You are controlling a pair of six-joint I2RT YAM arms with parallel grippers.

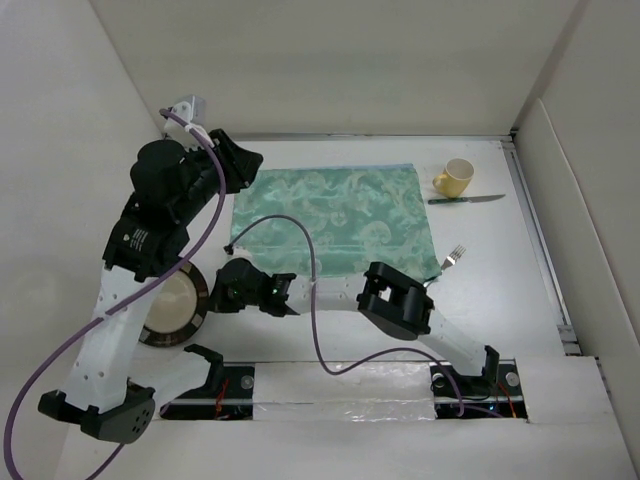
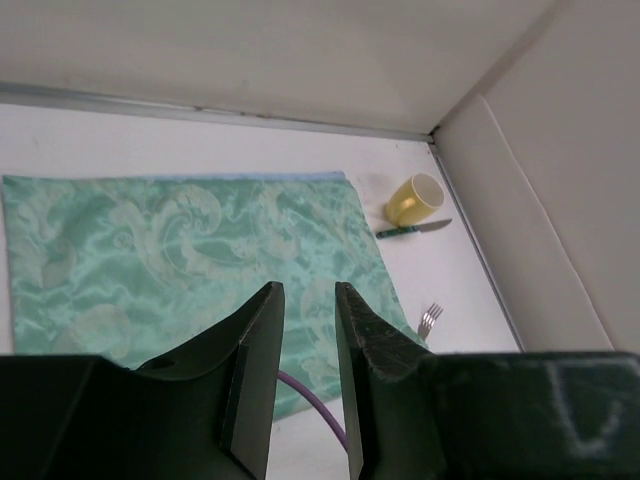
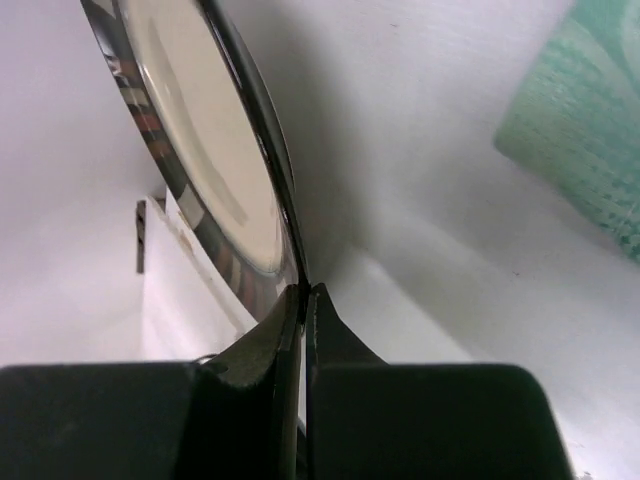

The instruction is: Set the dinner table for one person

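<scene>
Overhead, the white counter (image 1: 510,290), walled by panels (image 1: 300,60), carries a green placemat (image 1: 335,220). The right wrist view shows the right end effector (image 3: 303,295) pinched on the plate (image 3: 200,150) rim. The left end effector (image 2: 308,292) is partly open and empty.

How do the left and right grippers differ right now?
The left gripper has a gap between its jaws and holds nothing; the right gripper is shut on the plate rim. The left gripper looks down on the green placemat; the right gripper is off it. Both have dark fingers.
</scene>
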